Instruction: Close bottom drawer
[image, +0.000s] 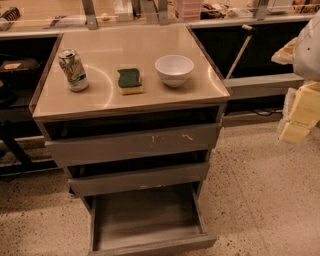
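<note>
1. Over a speckled stone floor stood a grey three-drawer cabinet with a pale steel top (100, 102), and its lowest tier, the shallow grey bottom drawer (147, 220), was pulled well out with its tray bare.
2. The cream-coloured blocky gripper (300, 117) hung at the right edge, higher than the drawer and well apart from it. It was released, not clenched.
3. Coming in from the right, it could clip the tray's side wall rather than the plain front panel (155, 246).
4. The panel was low and handle-less, so contact might ride over it into the tray.
5. An off-centre push risked racking the drawer.
6. A hard shove might jolt the printed drink can (73, 70) and the white bowl (174, 70).
</note>
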